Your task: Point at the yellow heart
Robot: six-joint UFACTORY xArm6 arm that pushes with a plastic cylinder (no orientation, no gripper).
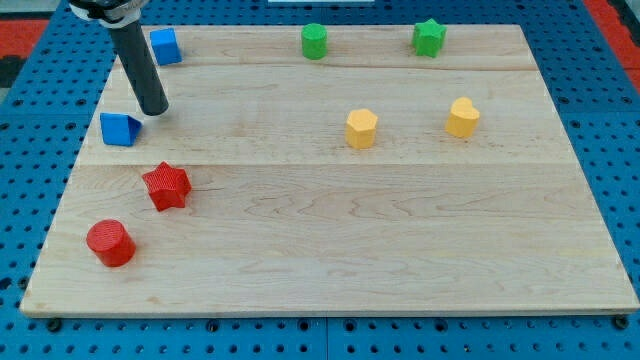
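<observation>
You have the wooden board point(330, 250) lying on a blue pegboard surface point(20, 120), and your blocks run across it like this. Nearest the view's left, low on the board, sits the red cylinder point(110, 243), with the red star point(166, 186) just above and to its right. Higher up lies a blue block point(119, 129), wedge-like in shape, and my tip point(155, 112) rests just beside its upper right corner; whether they touch cannot be told. The rod carries no claw, so there is nothing to report as spread or pressed together. A blue cube point(164, 46) stands near the view's top, just right of the rod's upper part.

Moving on to the middle, you find a green cylinder point(315, 41) at the top edge and a yellow hexagonal block point(361, 128) below it. Farther right, a green star point(429, 37) sits at the top, and the yellow heart point(462, 117) lies below it. The heart is well apart from my tip, far toward the view's right at about the same level.
</observation>
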